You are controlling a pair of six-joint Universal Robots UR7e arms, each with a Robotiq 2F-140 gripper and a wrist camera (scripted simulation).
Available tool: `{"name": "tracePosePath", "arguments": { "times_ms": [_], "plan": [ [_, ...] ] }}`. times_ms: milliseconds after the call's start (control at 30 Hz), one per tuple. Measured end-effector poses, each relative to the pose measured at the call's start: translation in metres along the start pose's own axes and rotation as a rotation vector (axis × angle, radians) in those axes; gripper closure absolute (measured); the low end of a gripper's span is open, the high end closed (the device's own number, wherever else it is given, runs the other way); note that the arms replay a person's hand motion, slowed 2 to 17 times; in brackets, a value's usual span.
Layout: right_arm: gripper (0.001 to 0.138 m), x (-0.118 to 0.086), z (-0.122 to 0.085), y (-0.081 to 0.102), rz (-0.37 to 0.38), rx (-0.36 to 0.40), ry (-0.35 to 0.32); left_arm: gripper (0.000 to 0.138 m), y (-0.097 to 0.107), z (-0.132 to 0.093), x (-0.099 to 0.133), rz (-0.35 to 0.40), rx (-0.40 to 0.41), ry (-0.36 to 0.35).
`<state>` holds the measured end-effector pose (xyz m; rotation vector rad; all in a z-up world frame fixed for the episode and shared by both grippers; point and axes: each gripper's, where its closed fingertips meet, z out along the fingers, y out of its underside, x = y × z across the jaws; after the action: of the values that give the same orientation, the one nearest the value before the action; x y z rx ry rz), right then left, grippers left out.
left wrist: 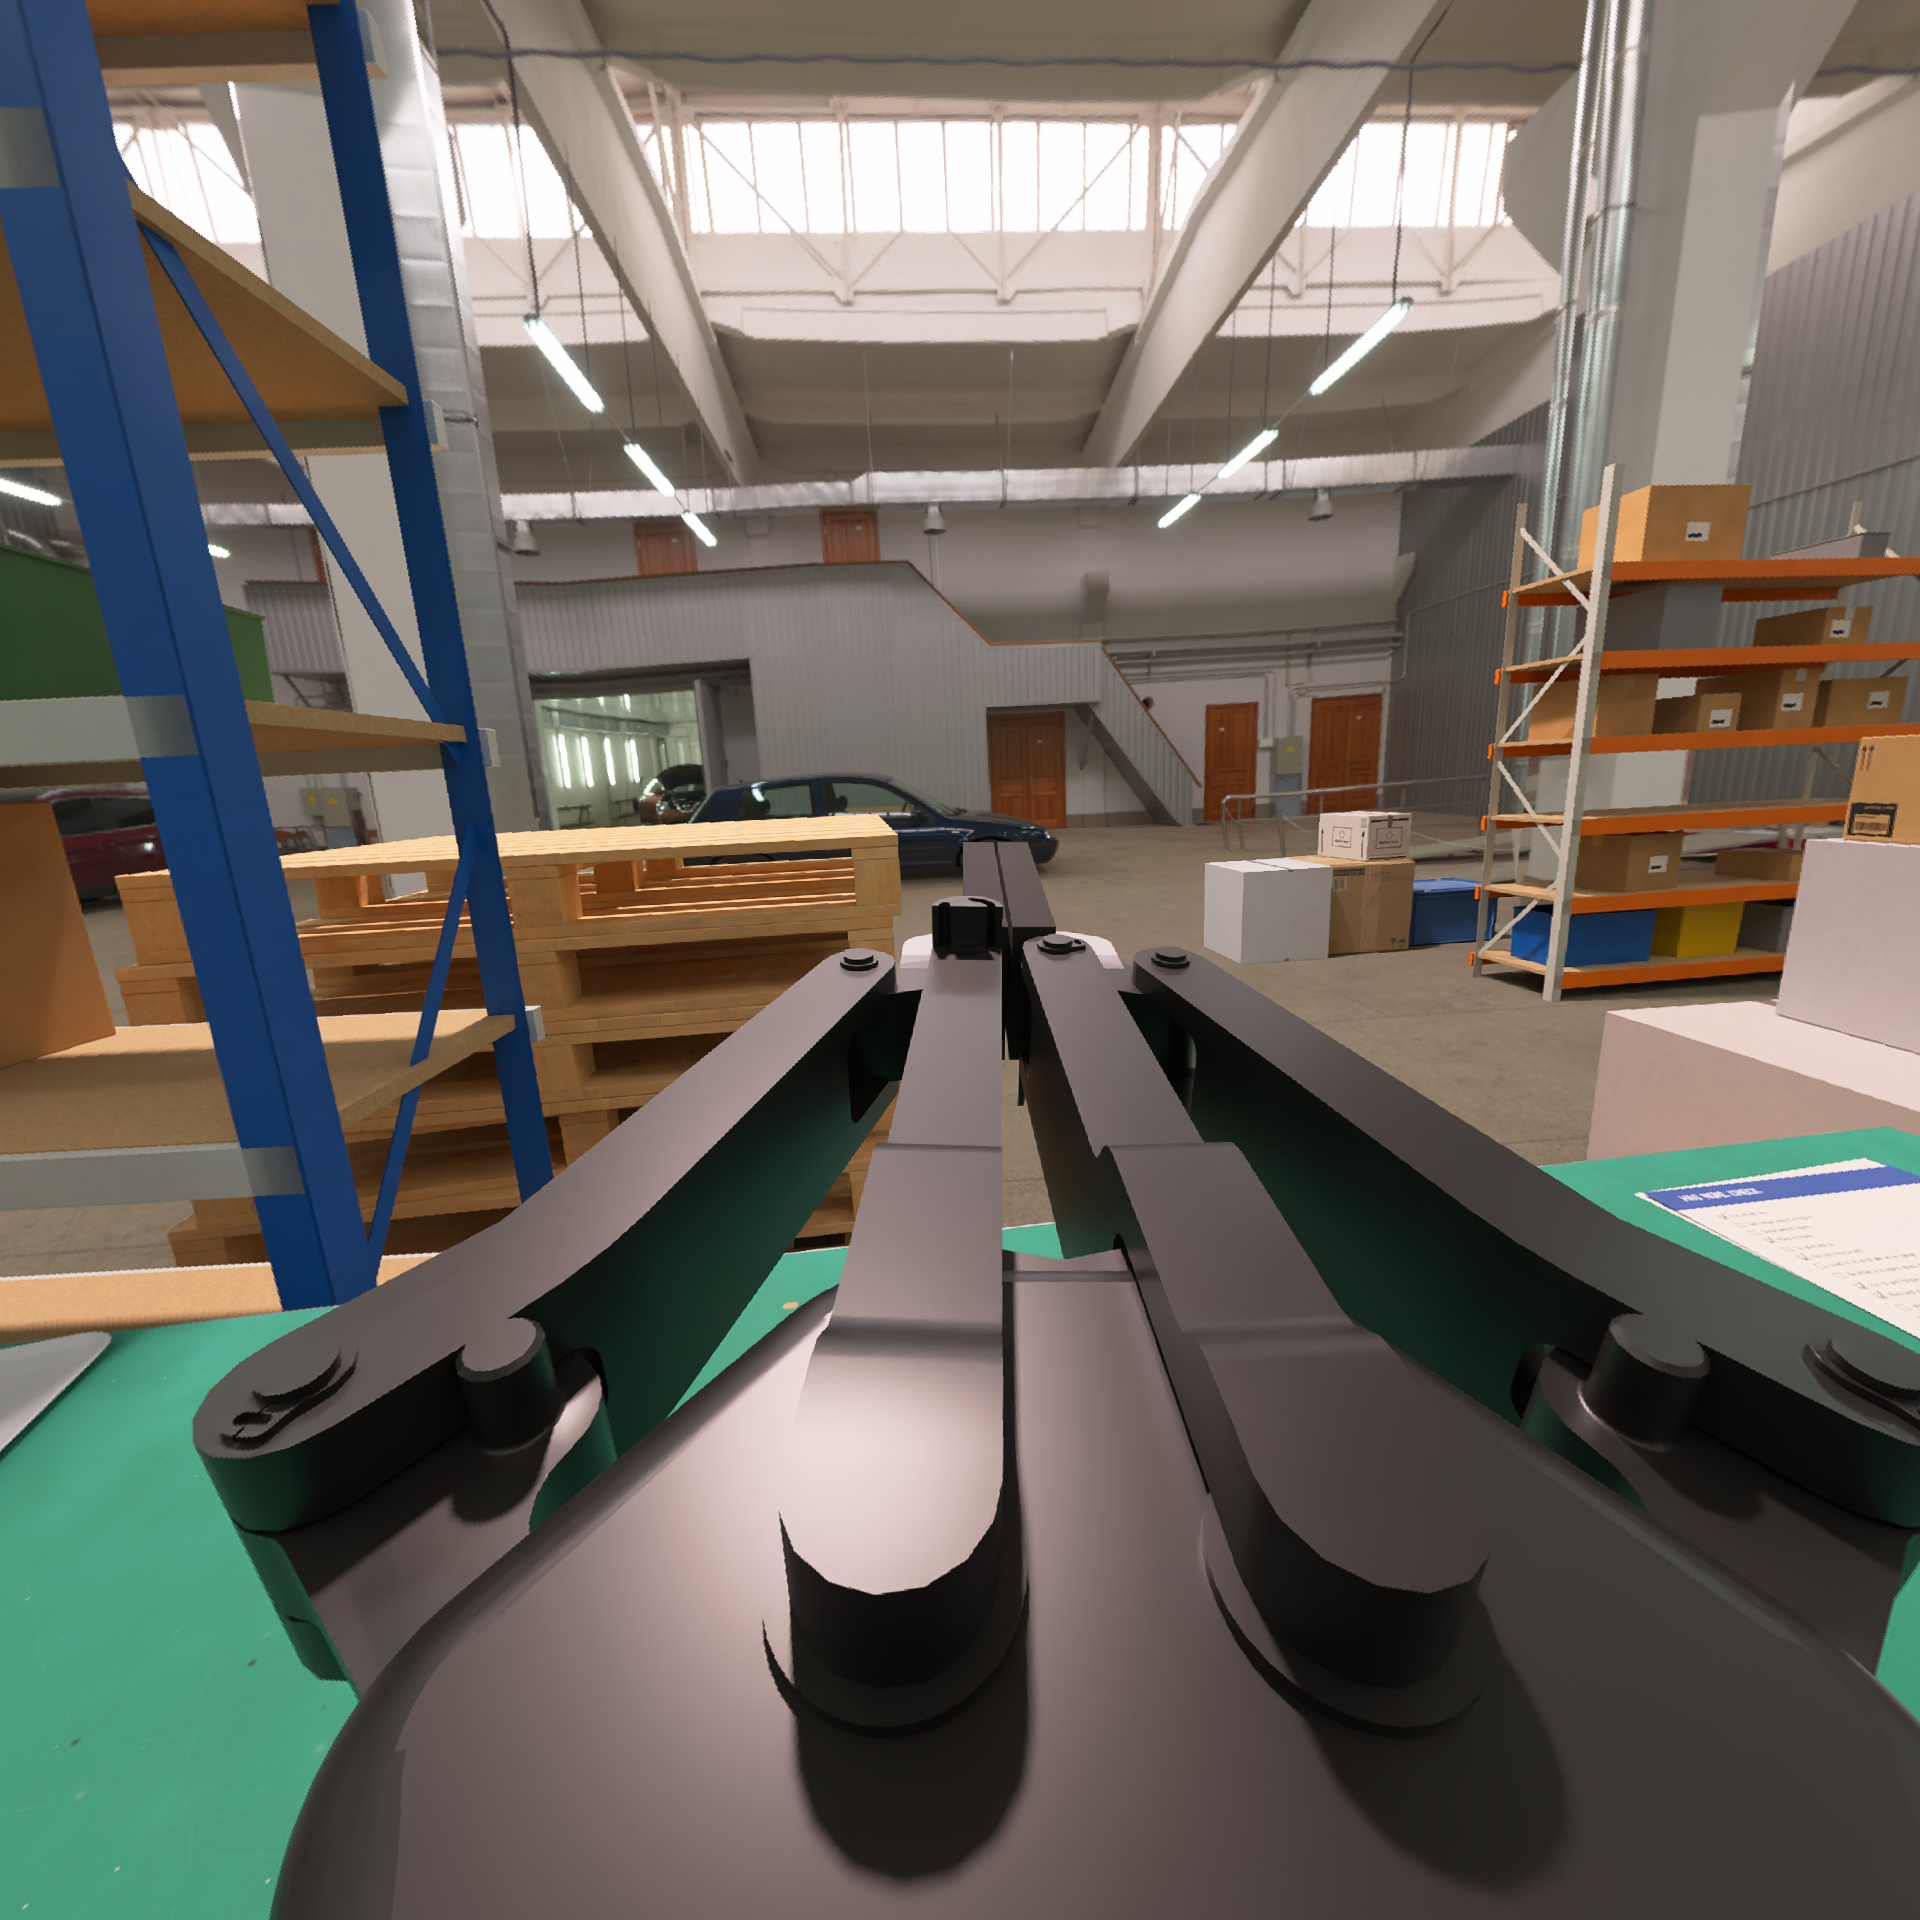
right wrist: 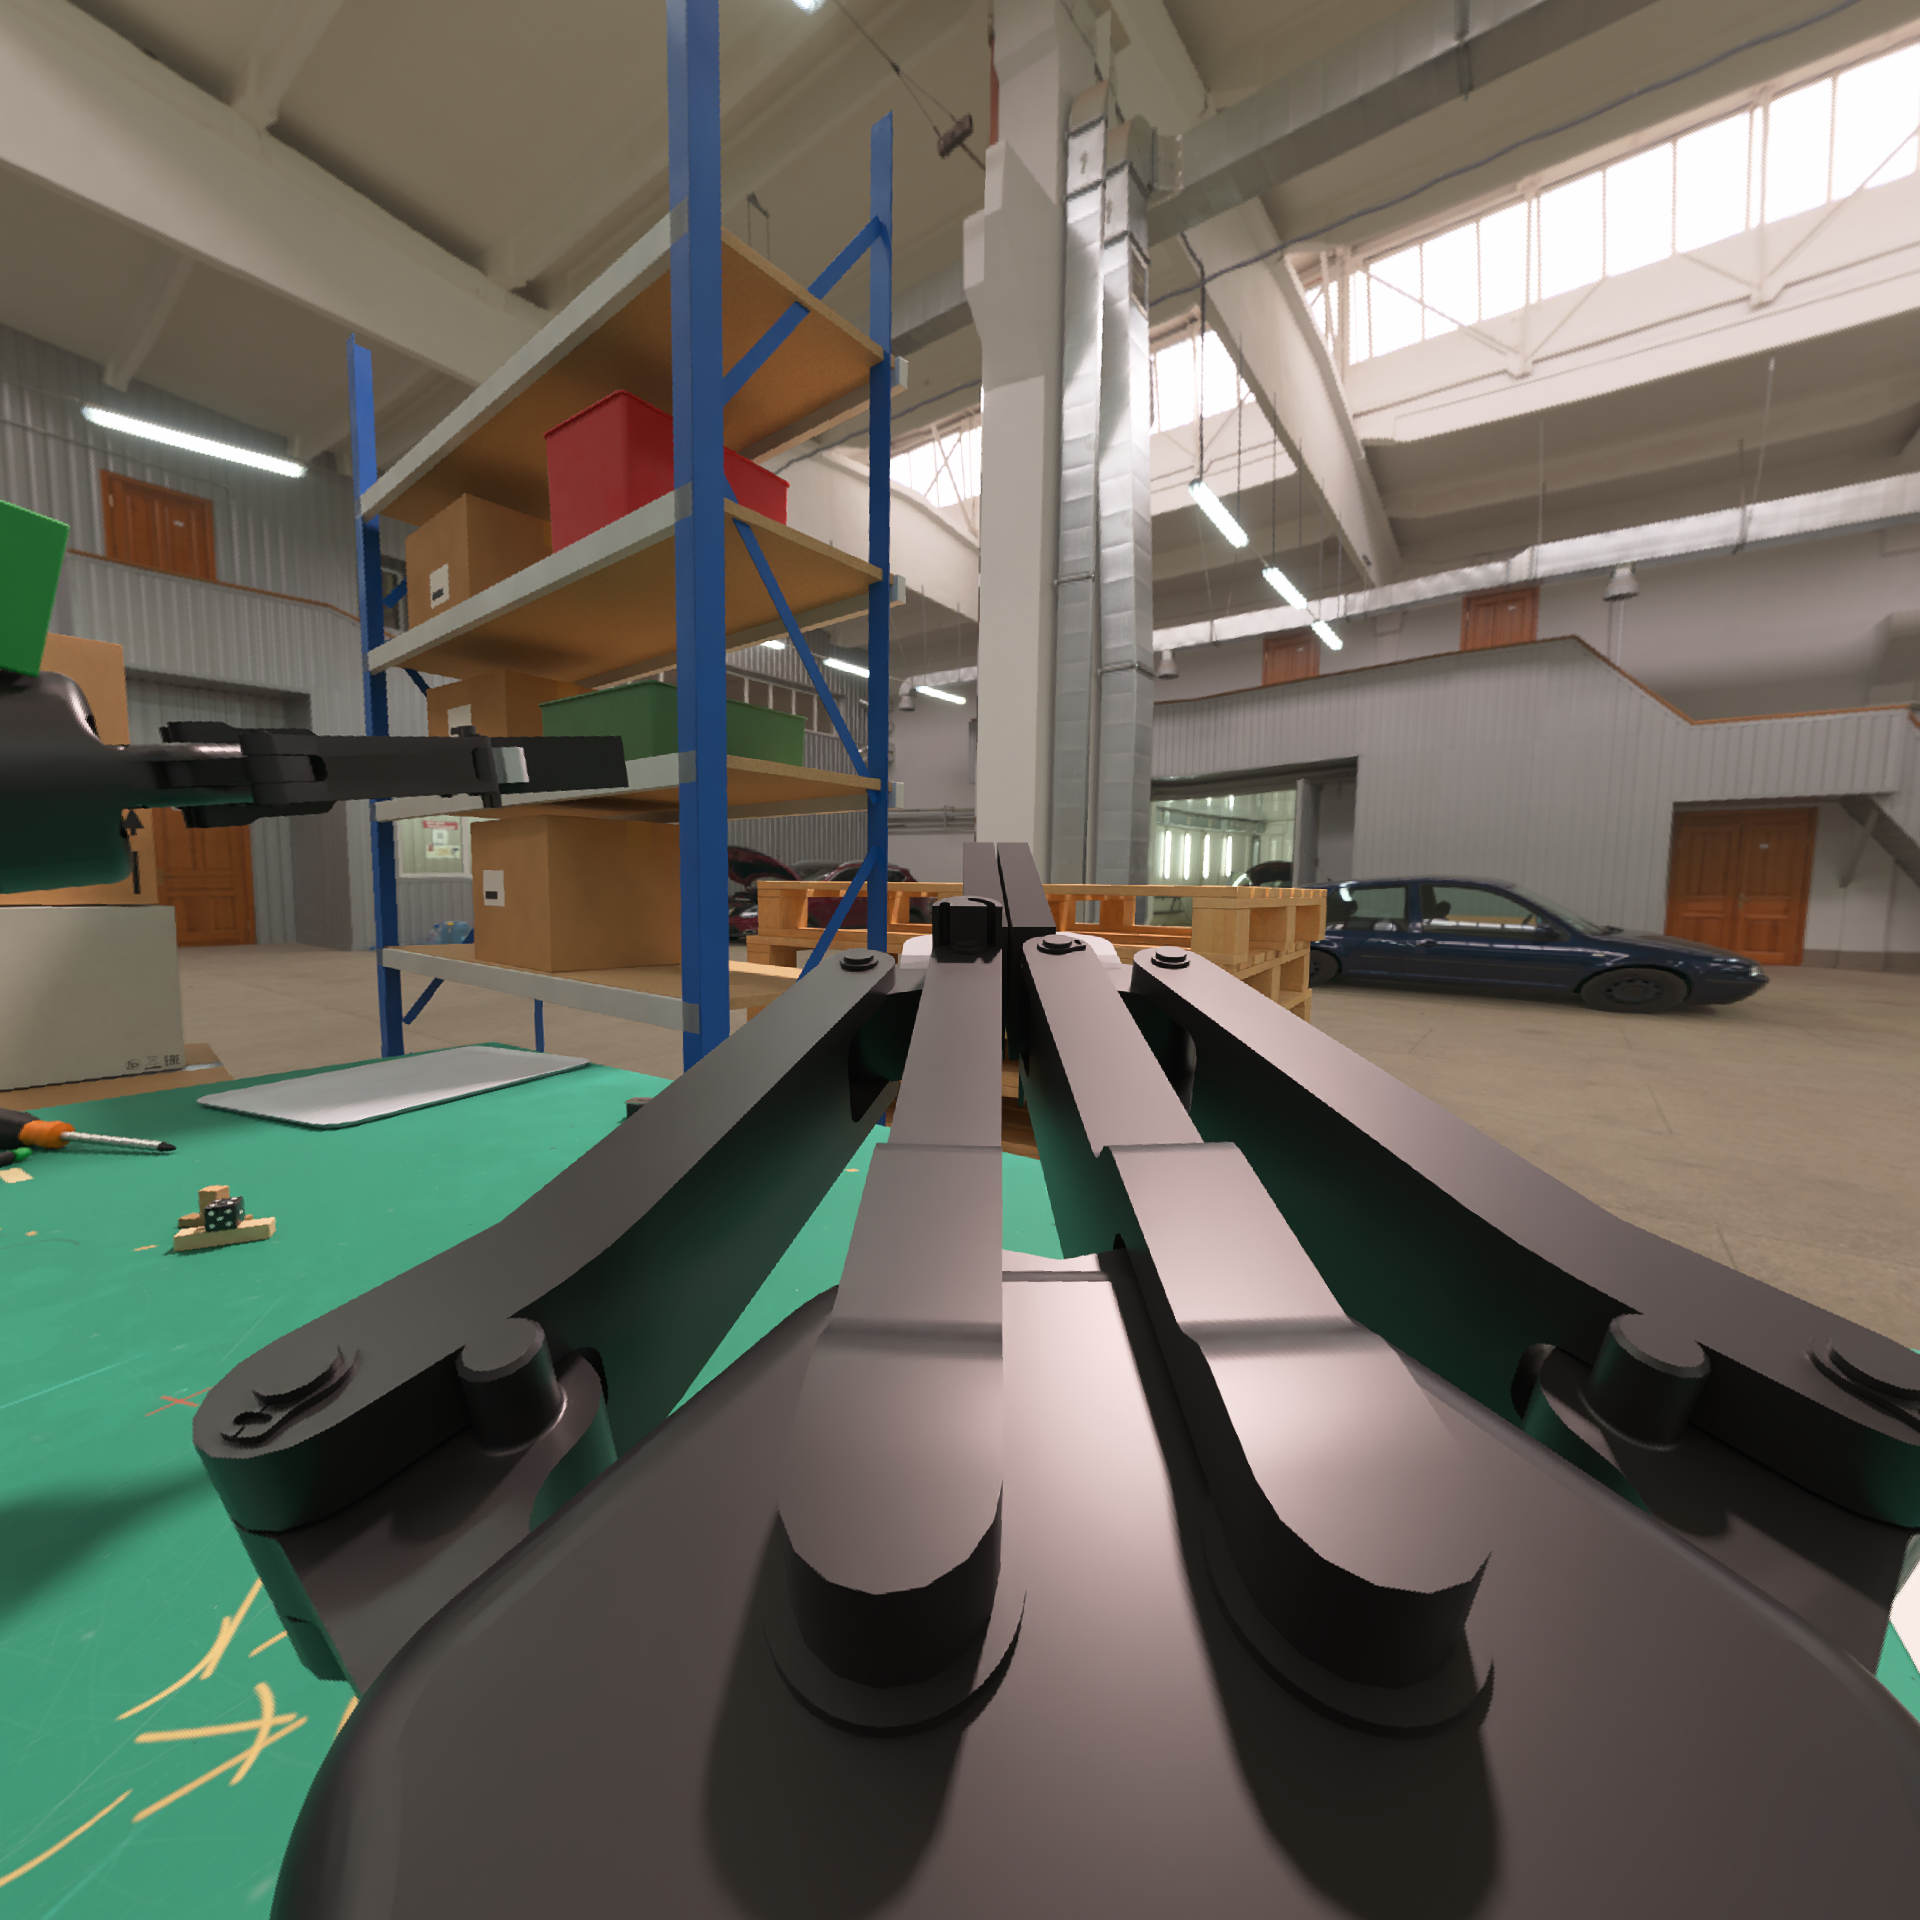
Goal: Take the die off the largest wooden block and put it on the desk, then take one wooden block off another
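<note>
We find the die [right wrist: 224, 1212], dark with pale spots, sitting on a small pile of wooden blocks [right wrist: 222, 1224] far out on the green worktop [right wrist: 436, 1226], seen only in the right wrist view. The largest block [right wrist: 231, 1233] is the flat pale plank at the bottom, its long axis running roughly left to right across that view; smaller blocks sit on it beside and behind the die (how they rest against one another is too small for us to tell).

The pile lies well to the left of the right claw [right wrist: 1000, 868] and below its line of sight, so we judge the coming move to be a swing left and a dip down. The right claw's fingers are pressed together with nothing between them. The left claw [left wrist: 1000, 868] is likewise closed and empty, and its own view shows no blocks at all.

In the right wrist view the left claw also appears, level and high at the left edge, roughly above the pile's side of the worktop. It looks the nearer of the two, though we cannot be certain. A screwdriver [right wrist: 99, 1138] and a grey tray [right wrist: 395, 1083] lie beyond the pile, apart from it.
</note>
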<state>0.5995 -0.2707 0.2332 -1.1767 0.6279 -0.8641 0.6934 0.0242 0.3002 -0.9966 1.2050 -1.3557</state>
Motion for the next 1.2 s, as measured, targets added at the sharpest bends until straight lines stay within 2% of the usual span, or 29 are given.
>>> {"name": "tracePosePath", "arguments": {
  "times_ms": [1200],
  "plan": [
    [0.138,0.033,-0.018,0.012,0.062,-0.042,0.054,0.138,0.009,0.003,0.013,0.023,-0.015,0.019]
  ]
}}
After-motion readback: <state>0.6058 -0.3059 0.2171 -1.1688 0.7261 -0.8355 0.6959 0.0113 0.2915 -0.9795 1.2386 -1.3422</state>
